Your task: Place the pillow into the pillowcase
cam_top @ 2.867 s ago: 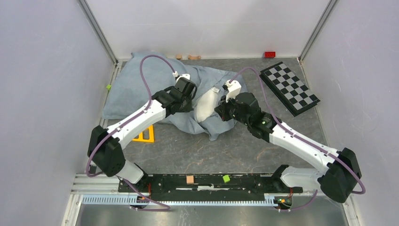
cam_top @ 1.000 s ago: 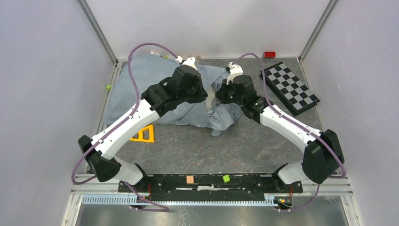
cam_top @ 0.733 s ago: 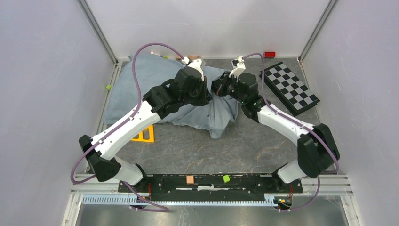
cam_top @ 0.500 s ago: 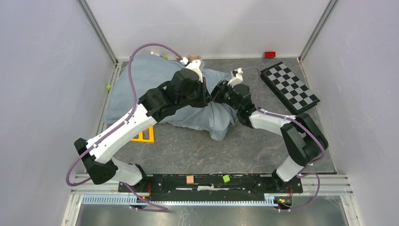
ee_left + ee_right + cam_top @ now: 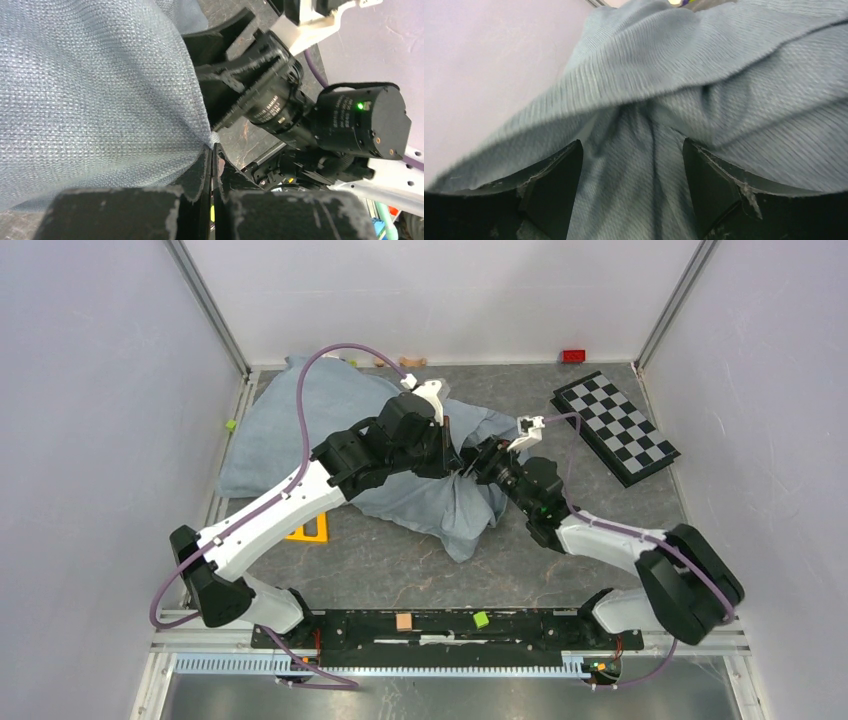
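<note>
Pinching a fold of the pillowcase with the left gripper, jaws fully closed on the cloth; holding the right gripper spread wide against fabric, gripping nothing. Not seeing the pillow, probably lying covered inside. Favouring drawing the hem slowly toward bare table beside the checkered board, avoiding the close back wall

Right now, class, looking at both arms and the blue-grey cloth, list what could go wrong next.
1. The left claw pinches only a thin edge of the pillowcase; a pull may slip it free.
2. The right claw sits open, close beside the left one; they could collide.
</note>
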`<action>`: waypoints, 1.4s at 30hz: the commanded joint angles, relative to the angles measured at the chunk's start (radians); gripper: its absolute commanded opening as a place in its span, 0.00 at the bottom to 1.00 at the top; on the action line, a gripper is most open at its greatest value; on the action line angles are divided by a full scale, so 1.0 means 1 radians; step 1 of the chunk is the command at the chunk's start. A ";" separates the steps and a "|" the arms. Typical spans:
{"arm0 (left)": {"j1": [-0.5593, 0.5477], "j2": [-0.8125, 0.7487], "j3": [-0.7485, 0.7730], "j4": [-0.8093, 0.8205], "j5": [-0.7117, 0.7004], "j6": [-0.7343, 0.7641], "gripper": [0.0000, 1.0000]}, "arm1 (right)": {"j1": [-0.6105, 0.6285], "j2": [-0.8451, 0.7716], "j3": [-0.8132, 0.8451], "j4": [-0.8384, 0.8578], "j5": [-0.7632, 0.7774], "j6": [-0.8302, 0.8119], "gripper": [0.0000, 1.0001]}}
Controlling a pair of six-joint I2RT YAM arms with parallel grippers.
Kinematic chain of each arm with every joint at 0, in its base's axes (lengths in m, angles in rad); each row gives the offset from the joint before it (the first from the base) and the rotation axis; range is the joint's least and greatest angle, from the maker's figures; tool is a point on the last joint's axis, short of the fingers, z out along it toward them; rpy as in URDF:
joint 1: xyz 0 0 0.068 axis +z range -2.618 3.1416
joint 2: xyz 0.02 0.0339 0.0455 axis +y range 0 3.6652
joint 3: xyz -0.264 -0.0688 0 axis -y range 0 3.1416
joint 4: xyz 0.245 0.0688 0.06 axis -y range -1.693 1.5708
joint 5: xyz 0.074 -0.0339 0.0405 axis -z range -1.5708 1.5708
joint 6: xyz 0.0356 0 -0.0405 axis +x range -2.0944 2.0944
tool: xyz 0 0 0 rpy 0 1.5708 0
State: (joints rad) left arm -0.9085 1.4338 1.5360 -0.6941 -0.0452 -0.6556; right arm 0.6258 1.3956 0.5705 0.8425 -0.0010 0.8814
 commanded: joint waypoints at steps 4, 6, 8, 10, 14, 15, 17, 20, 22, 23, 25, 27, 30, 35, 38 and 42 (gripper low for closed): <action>0.008 -0.004 -0.013 0.103 0.065 -0.050 0.02 | -0.005 -0.212 -0.106 -0.278 0.071 -0.194 0.83; 0.008 0.006 -0.023 0.107 0.082 -0.052 0.02 | -0.005 -0.279 -0.109 -0.363 0.097 -0.228 0.84; 0.008 0.011 -0.047 0.117 0.096 -0.056 0.02 | -0.005 -0.344 -0.092 -0.446 0.118 -0.269 0.86; 0.008 0.019 -0.079 0.134 0.128 -0.055 0.02 | -0.012 -0.398 -0.046 -0.561 0.157 -0.303 0.89; -0.001 0.077 -0.126 0.146 0.200 -0.033 0.02 | -0.131 -0.374 0.109 -0.747 0.166 -0.385 0.93; -0.007 0.094 -0.145 0.148 0.193 -0.029 0.02 | -0.167 -0.331 0.164 -0.767 0.118 -0.408 0.93; -0.011 0.126 -0.188 0.148 0.180 -0.027 0.03 | -0.231 -0.216 0.294 -0.813 0.020 -0.446 0.93; -0.013 0.180 -0.256 0.148 0.175 -0.035 0.03 | -0.245 -0.023 0.480 -0.829 -0.082 -0.563 0.94; -0.015 0.188 -0.289 0.148 0.172 -0.045 0.03 | -0.245 0.103 0.597 -0.840 -0.154 -0.655 0.96; -0.016 0.178 -0.304 0.147 0.161 -0.051 0.03 | -0.245 0.167 0.648 -0.854 -0.163 -0.677 0.98; -0.015 0.156 -0.322 0.131 0.109 -0.060 0.04 | -0.245 0.266 0.722 -0.889 -0.227 -0.734 0.98; -0.001 0.154 -0.320 0.083 0.054 -0.054 0.04 | -0.244 0.328 0.735 -0.890 -0.274 -0.745 0.96; 0.044 0.173 -0.327 0.047 0.019 -0.030 0.04 | -0.244 0.303 0.585 -0.784 -0.301 -0.710 0.88; 0.165 0.209 -0.317 -0.016 -0.029 0.040 0.02 | -0.269 0.153 0.300 -0.715 -0.225 -0.639 0.29; 0.249 0.228 -0.255 -0.051 -0.044 0.084 0.02 | -0.335 0.048 0.158 -0.682 -0.200 -0.534 0.17; 0.265 0.262 -0.147 -0.082 -0.060 0.114 0.02 | -0.373 0.007 0.148 -0.700 -0.231 -0.520 0.34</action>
State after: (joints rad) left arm -0.6987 1.6478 1.2865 -0.7498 0.0544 -0.6285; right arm 0.2955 1.4197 0.7387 0.2203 -0.2356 0.3363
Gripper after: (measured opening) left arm 0.033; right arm 0.272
